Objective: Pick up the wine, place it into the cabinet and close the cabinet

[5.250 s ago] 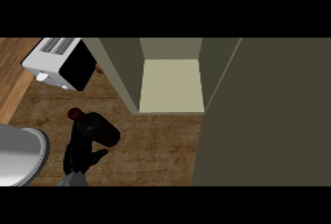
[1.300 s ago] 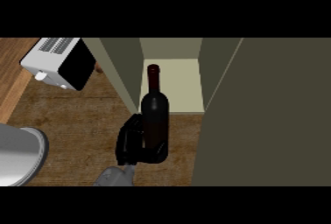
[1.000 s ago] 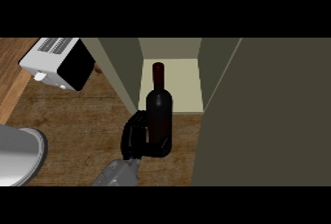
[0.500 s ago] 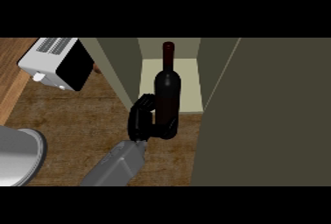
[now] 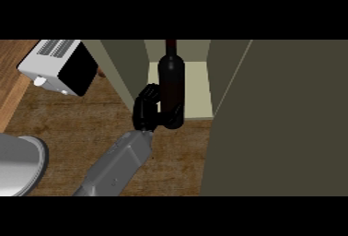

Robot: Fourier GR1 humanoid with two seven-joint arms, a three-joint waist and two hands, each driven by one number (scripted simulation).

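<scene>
Head view, the only one. A single grey forearm point(image 5: 119, 163) enters from the lower edge, left of centre, and runs up and to the right toward the middle of the frame. Which arm it is cannot be told from the picture alone; it is taken here as the left, since it comes in on the left half of the frame. The left hand point(image 5: 147, 112), black, sits just left of centre with fingers curled round the base of the wine point(image 5: 171, 82), grasping it. The wine, a dark bottle, stands roughly upright and slightly tilted, neck toward the top edge, dark red cap point(image 5: 171, 44) cut by the upper band. Its body overlaps the pale shelf point(image 5: 197, 90) of the open cabinet point(image 5: 125, 69) at upper centre; its base lies at the shelf's front lip. Whether it rests on the shelf or hangs above it cannot be told. The cabinet door point(image 5: 285, 120) fills the right side of the frame as a broad dark olive panel, swung open. White toaster point(image 5: 61, 67) with black side at upper left, on the brown wood counter point(image 5: 75, 120). Grey rounded object point(image 5: 17, 163) at lower left edge, partly cut off. Second hand does not show.
</scene>
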